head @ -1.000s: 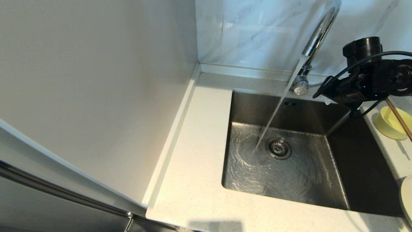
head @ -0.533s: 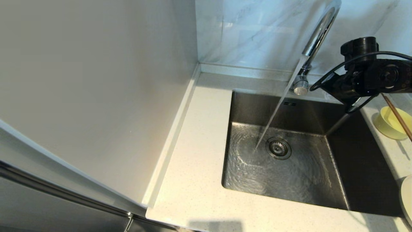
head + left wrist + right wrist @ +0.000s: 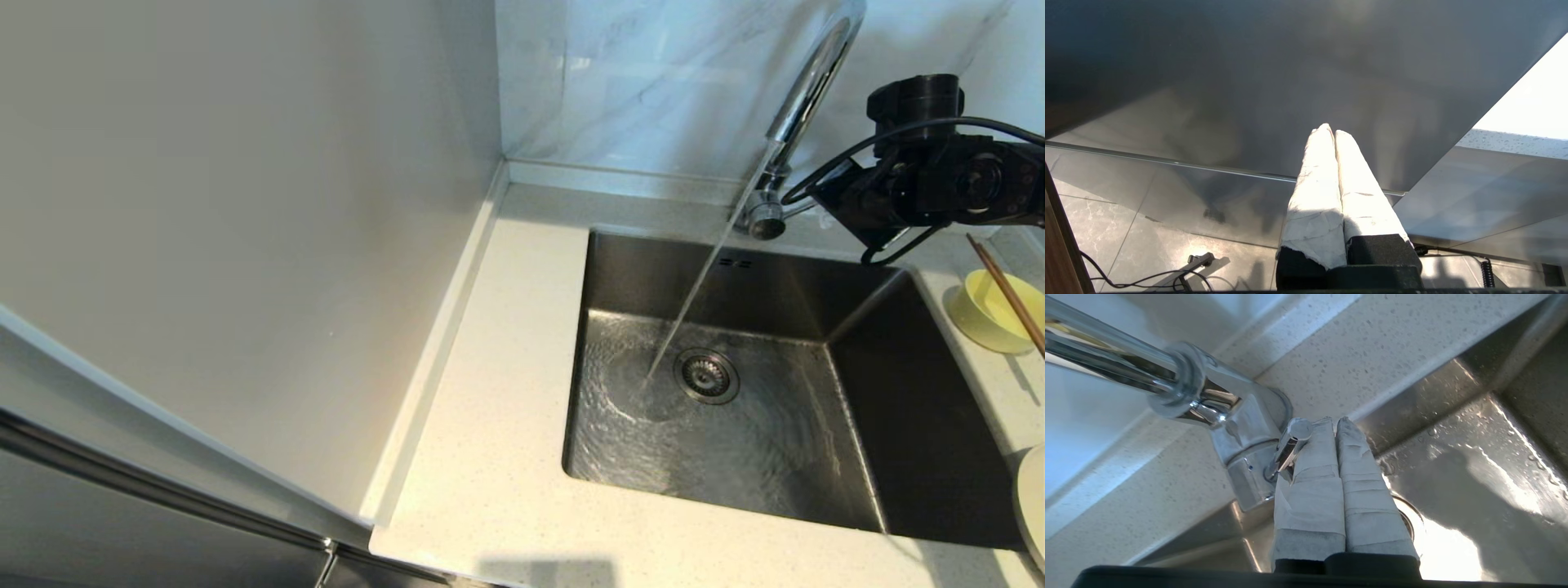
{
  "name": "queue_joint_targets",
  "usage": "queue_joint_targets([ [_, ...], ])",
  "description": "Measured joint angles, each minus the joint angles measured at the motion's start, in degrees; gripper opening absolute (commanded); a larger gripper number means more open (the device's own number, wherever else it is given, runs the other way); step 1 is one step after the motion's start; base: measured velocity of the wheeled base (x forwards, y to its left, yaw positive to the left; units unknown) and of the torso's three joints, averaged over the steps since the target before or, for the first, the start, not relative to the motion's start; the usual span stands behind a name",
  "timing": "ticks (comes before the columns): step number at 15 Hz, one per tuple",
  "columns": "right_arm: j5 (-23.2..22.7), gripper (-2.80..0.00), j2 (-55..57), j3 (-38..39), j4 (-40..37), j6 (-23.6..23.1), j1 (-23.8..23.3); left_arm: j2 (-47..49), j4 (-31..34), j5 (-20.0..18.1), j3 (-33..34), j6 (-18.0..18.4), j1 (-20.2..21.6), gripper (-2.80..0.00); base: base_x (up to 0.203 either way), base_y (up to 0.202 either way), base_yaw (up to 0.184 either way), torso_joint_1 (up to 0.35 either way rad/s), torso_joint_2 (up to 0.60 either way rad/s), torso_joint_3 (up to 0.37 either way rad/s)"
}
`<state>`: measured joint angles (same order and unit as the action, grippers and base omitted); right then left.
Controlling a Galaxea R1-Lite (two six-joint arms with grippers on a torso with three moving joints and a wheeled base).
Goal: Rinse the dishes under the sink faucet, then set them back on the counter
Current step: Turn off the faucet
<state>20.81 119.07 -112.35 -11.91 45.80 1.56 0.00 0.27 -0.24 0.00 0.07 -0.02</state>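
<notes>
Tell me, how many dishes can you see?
2: a yellow bowl on the counter right of the sink, chopsticks leaning in it, and a white plate nearer, mostly cut off.

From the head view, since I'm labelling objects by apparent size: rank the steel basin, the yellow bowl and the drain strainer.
1. Steel basin, by far the largest.
2. Yellow bowl, partly cut off at the edge.
3. Drain strainer, slightly smaller than the bowl's visible part.

Water [image 3: 694, 298] is pouring from the faucet [image 3: 804, 98] into the basin [image 3: 735, 408]; the right gripper [image 3: 824, 200] is pushing the faucet's lever.
</notes>
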Motion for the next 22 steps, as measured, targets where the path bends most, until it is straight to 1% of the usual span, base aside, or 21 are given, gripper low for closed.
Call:
queue_joint_targets([
  [11, 0.22, -2.80, -1.48, -0.13, 0.45, 0.20, 0.34, 0.00, 0.00, 0.00, 0.00, 0.00, 0.02, -2.80, 0.000, 0.000, 0.000, 0.000, 0.00, 0.000],
  [13, 0.42, -2.80, -2.39, 1.31, 0.50, 0.08, 0.33, 0.00, 0.01, 0.00, 0.00, 0.00, 0.00, -2.80, 0.000, 0.000, 0.000, 0.000, 0.00, 0.000],
  [15, 1.51, -2.80, -4.38, 6.87, 0.44, -1.48, -0.08, 0.00, -0.02, 0.02, 0.00, 0.00, 0.02, -2.80, 0.000, 0.000, 0.000, 0.000, 0.00, 0.000],
  [17, 1.88, -2.80, -8.92, 15.26, 0.45, -4.82, -0.83, 0.00, 0.00, 0.00, 0.00, 0.02, 0.02, -2.80, 0.000, 0.000, 0.000, 0.000, 0.00, 0.000],
  [20, 2.06, -2.80, -20.97, 29.78, 0.47, -12.35, -2.14, 0.00, 0.00, 0.02, 0.00, 0.00, 0.02, -2.80, 0.000, 0.000, 0.000, 0.000, 0.00, 0.000],
  [22, 2.14, -2.80, -31.12, 37.91, 0.43, -18.08, -3.88, 0.00, 0.00, 0.02, 0.00, 0.00, 0.00, -2.80, 0.000, 0.000, 0.000, 0.000, 0.00, 0.000],
])
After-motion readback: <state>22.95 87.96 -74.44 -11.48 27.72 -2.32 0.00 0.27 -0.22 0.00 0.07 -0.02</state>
